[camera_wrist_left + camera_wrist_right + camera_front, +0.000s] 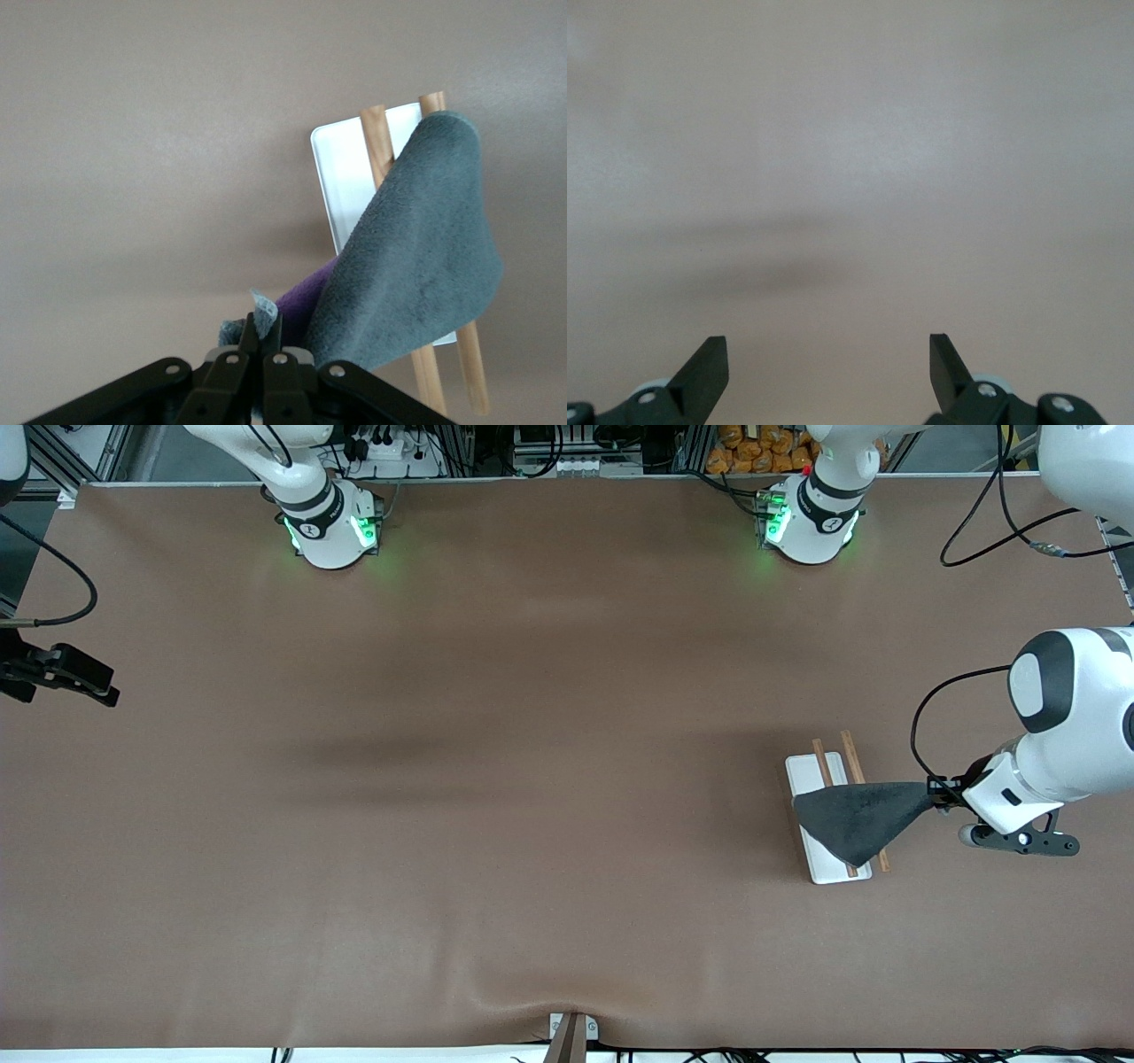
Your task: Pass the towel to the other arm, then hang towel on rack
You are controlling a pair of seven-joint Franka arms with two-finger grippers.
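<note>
Nearest the front camera, a small metal fitting [571, 1032] sits on the edge of the desk [532, 779], midway along it; nothing lies beside it.

Farther from that camera, toward the left arm's end of the desk, stands the rack [811, 775]: a white oblong base flat on the desk, carrying two thin brown rods [855, 753] side by side along its length.

My left arm [1063, 726] reaches in from the desk's end just beside the rack; my left jaws are clamped together on one corner of the towel [864, 815], over the desk close to the rack's base.

From that pinched corner the towel fans out as a dark grey triangle across the rack, covering the middle of both rods and part of the base; whether it bears on the rods or hangs just above them I cannot tell.

In the left wrist view the towel [416, 257] shows a purple patch [306, 301] next to my jaws; the rack [341, 177] and the ends of the rods [376, 133] show past the cloth.

My right arm [306, 487] waits; my right jaws stand apart and hold nothing, over bare desk [833, 133] at the right arm's end, well apart from towel and rack.
</note>
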